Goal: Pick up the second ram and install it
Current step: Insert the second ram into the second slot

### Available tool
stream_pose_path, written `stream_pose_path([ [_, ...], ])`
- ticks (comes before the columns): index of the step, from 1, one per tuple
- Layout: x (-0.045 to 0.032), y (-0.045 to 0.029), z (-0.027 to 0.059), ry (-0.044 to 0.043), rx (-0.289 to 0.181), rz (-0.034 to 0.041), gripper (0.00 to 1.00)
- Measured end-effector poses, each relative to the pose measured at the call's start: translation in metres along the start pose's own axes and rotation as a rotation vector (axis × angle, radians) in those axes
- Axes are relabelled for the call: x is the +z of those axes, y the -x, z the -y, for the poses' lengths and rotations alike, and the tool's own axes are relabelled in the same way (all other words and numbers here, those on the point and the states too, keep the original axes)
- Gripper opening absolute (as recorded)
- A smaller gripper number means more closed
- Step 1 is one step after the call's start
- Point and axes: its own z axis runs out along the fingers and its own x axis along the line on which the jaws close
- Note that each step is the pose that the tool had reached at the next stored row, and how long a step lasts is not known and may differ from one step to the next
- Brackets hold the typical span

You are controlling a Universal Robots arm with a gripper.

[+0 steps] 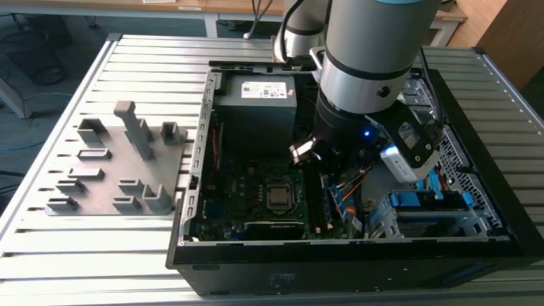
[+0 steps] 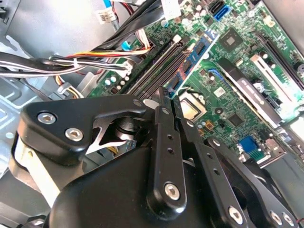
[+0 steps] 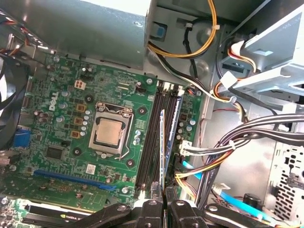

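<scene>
A ribbed silver metal surface [image 1: 127, 57] carries everything, and most of it is taken up by the open black computer case [image 1: 340, 268], which lies on its side across the centre and the exterior view's right. The grey and silver robot arm [image 1: 374, 51] comes down from the top of that view into the case. On the exterior view's left, well apart from the arm, stands the grey plastic fixture with upright ribs [image 1: 119, 172].

Inside the case, the first wrist view shows the green motherboard [image 3: 61, 128] with its square silver processor socket [image 3: 111, 133], and beside that socket the long black memory slots [image 3: 151, 137]. The second ram, a thin blue strip seen edge-on [image 3: 163, 142], runs along these slots. The black hand [image 3: 164, 192] has its fingers drawn together and clamped on the strip's near end.

So the pick-up looks done and the installing step is in hand. I cannot tell whether the strip hangs just over a slot or has already entered it. Seating it calls for the strip's edge to sit true along one slot, and for a straight, even press.
</scene>
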Motion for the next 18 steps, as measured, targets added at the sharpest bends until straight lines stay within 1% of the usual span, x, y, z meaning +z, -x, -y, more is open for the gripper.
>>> stream_pose_path([
  [4, 0.0001, 0.0000, 0.0000, -0.0035, 0.014, -0.0003, 0.14],
  [18, 0.0002, 0.0000, 0.0000, -0.0100, 0.055, -0.0004, 0.14],
])
